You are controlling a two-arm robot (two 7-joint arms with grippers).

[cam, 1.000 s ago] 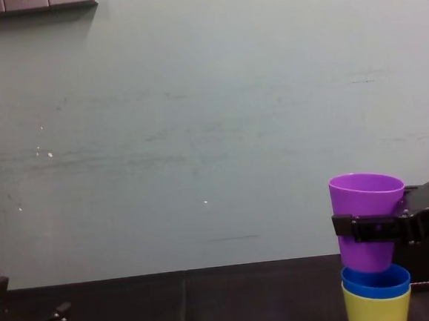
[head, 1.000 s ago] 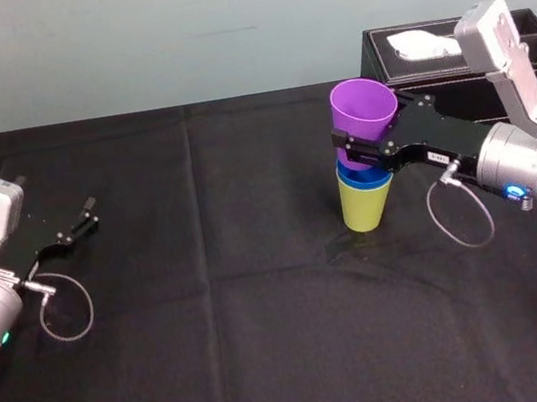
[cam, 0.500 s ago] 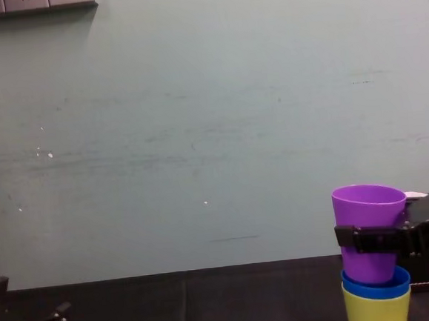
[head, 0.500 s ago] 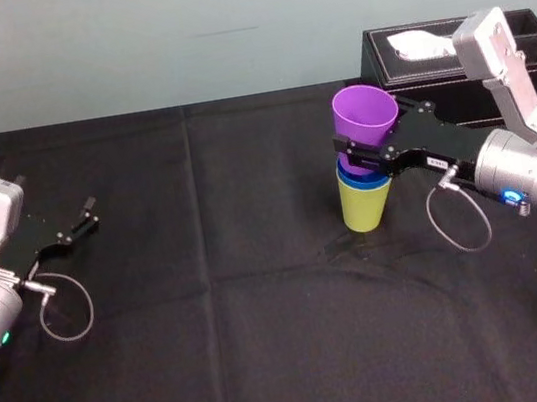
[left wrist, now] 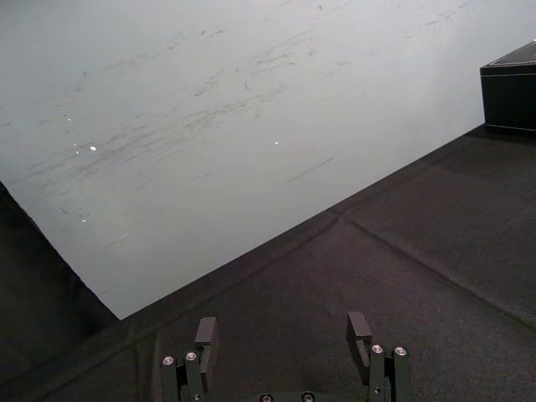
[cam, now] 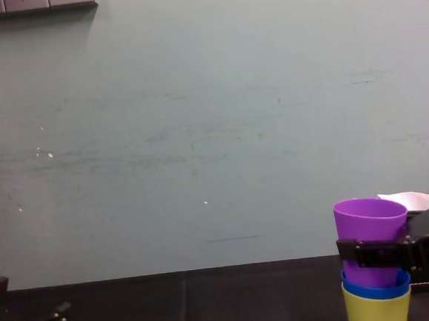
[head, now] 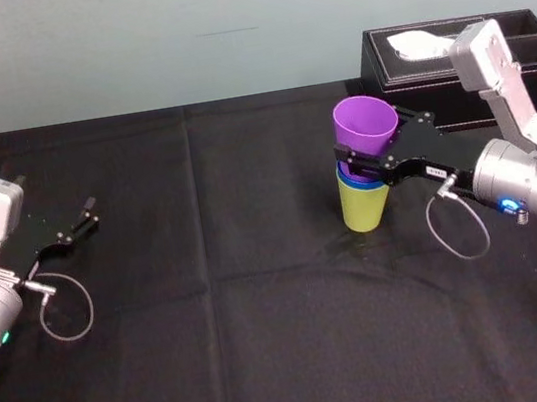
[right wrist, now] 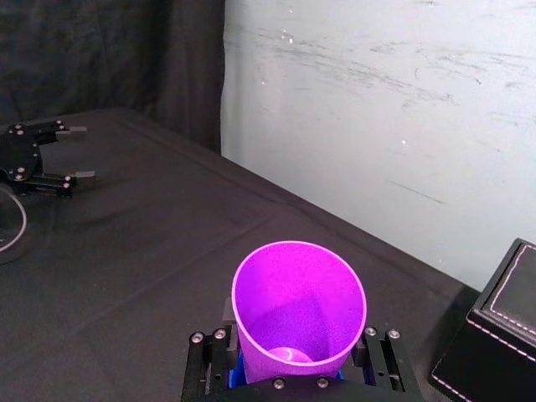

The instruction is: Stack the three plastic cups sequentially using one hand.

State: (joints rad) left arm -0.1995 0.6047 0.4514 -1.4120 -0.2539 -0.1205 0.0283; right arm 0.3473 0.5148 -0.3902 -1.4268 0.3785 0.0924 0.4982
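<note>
A yellow-green cup stands upright on the black table right of centre, with a blue cup nested in it so that just its rim shows. The purple cup sits partly down inside the blue one, leaning slightly. My right gripper is shut on the purple cup, one finger on each side of its wall below the rim. From the side, the purple cup rises above the blue rim and the yellow-green cup. My left gripper rests open at the table's left, holding nothing.
A black tissue box with white tissue stands at the back right, close behind my right arm. The table is covered with a black cloth, with free room in the middle and front. A pale wall rises behind the table.
My right gripper has lowered the purple cup, which now sits deeper in the blue cup. The left arm has not moved.
</note>
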